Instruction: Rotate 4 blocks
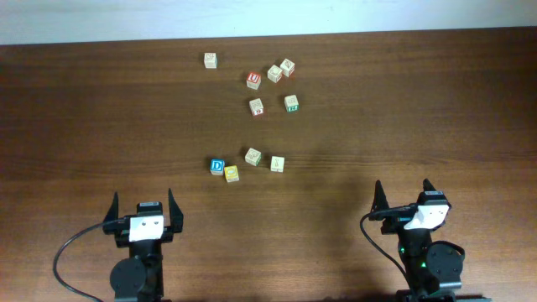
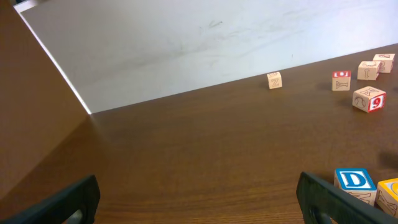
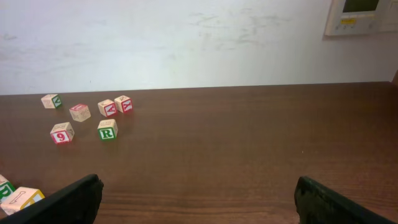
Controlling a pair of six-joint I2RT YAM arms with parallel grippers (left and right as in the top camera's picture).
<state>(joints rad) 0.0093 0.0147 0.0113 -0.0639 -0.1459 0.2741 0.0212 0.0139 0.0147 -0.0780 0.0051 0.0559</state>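
Where woodgrain table (image 1: pixel 377 109) spreads, blue-faced D cube (image 1: pixel 217 166), yellow-faced cube (image 1: pixel 232 174), square-edged wood.

Rt gripper (image 3: pixel 198 185) spread wide, nothing btwn its dark fingers (image 3: pixel 68 202), one per lower corner. Landmark: green R cube (image 3: pixel 107 129) on brown table (image 3: pixel 249 143). Left of it, apart: red 9 cube (image 3: pixel 62 132). Behind it, near: red-letter cube (image 3: pixel 107 107) w/ second red-letter cube (image 3: pixel 123 103) just beside. Behind-left: red-top cube (image 3: pixel 79 112); farther left, green-sided cube (image 3: pixel 50 101). Well in front-left, at frame edge: pale cube (image 3: pixel 22 198), w/ green-letter cube (image 3: pixel 5 185), cut off, just behind. White wall (image 3: pixel 186 43) far behind; wall panel (image 3: pixel 360 15) far right.
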